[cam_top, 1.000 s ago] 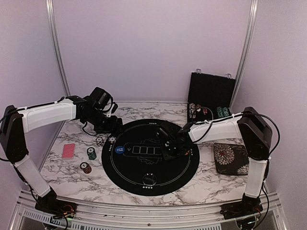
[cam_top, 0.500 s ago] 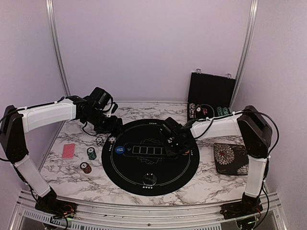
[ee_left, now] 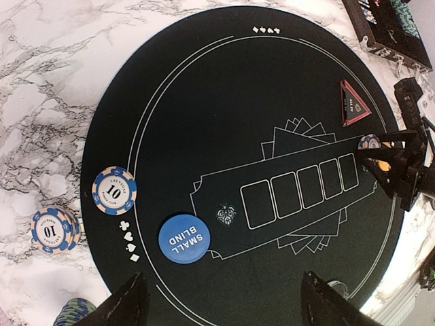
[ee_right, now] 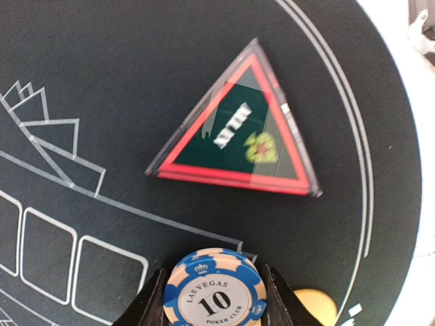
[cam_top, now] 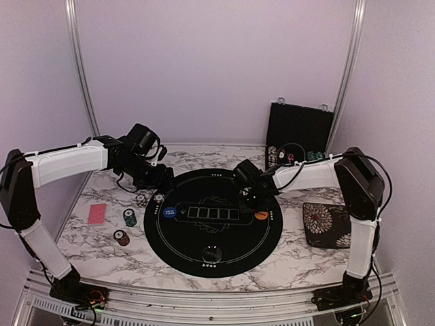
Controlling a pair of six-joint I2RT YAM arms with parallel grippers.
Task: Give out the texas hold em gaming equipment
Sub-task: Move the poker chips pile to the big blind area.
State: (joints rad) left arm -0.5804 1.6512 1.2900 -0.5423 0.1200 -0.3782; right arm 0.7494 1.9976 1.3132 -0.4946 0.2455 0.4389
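Note:
My right gripper (ee_right: 214,299) is shut on a small stack of blue "10" poker chips (ee_right: 215,291) and holds it over the right side of the round black mat (cam_top: 204,238), near a red triangular marker (ee_right: 238,132). An orange button (cam_top: 261,215) lies on the mat just beside it. My left gripper (ee_left: 221,305) is open and empty above the mat's left edge. Below it are a blue "small blind" button (ee_left: 184,238), a single blue chip (ee_left: 113,191) and a blue chip stack (ee_left: 53,229) on the marble.
A green chip stack (cam_top: 130,217), a red chip stack (cam_top: 122,238) and a red-backed card (cam_top: 97,214) lie on the marble at left. A black button (cam_top: 212,254) sits at the mat's near edge. The open chip case (cam_top: 299,136) stands at back right, and the floral pad (cam_top: 327,224) lies at right.
My right gripper has moved back and right across the mat with the blue chips, uncovering the orange button. The left arm has not moved.

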